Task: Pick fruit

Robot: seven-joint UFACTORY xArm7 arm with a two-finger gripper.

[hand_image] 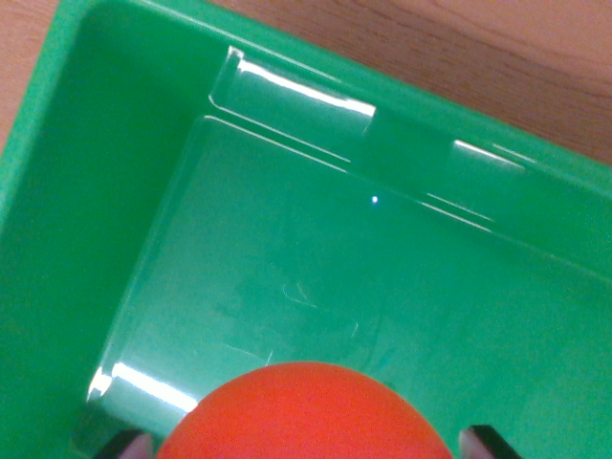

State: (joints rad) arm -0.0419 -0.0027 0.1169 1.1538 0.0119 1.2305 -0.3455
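Fruit point(304, 413), round and orange-red, sits at the wrist view's bottom edge between our two dark fingertips point(490, 442), above the floor of a green bin point(67, 191). Claw point(306, 448) appears closed on it, though contact is cropped out. We judge a steady, level carry best, with no squeeze change. Wrist points down into the bin; wooden bench point(459, 48) shows beyond.

The green bin point(86, 191) floor is lying bare toward its far corner. Its walls are hemming the sides. Nearest, an orange fruit point(306, 416) is blocking the view, held well above the floor.
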